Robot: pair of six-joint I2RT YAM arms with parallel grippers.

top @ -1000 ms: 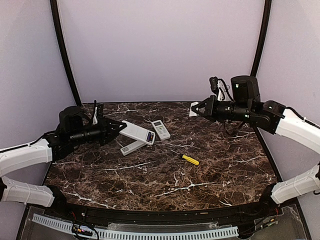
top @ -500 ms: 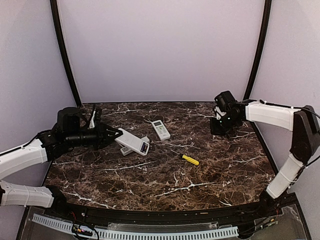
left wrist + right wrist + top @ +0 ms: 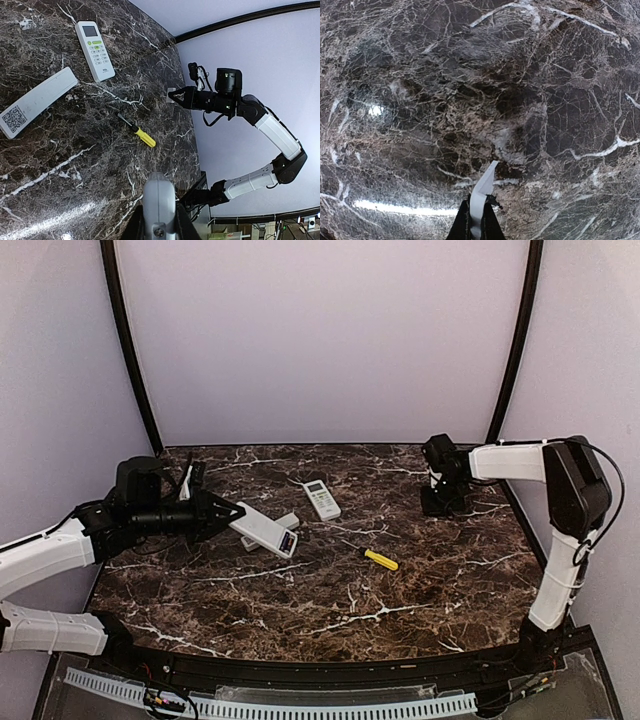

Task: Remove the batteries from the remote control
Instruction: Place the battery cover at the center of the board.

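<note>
My left jaws are clamped, only a little apart, on the left end of a white remote control (image 3: 262, 528). It slants toward the near right over the middle-left of the worktop (image 3: 330, 600). At its free end the compartment lies open. I can make out a small spot of colour there, the batteries (image 3: 289, 537), though they are too small for me to count. On my left wrist view the held remote shows as a rounded white end between the jaws.

Just behind it lies a second remote (image 3: 284, 523), back up, with a square code label that I can read off the wrist view. From above the two overlap, and I cannot tell whether they touch. A third remote (image 3: 321, 498), buttons up, lies a little farther off and to the right. The yellow-handled screwdriver (image 3: 380, 559) lies nearer and to the right of all three, apart from them.

My right jaws point down at the far right of the worktop. They are closed tight on a thin white piece (image 3: 483, 189) that sticks out past the tips. I cannot tell whether it touches the marble.
</note>
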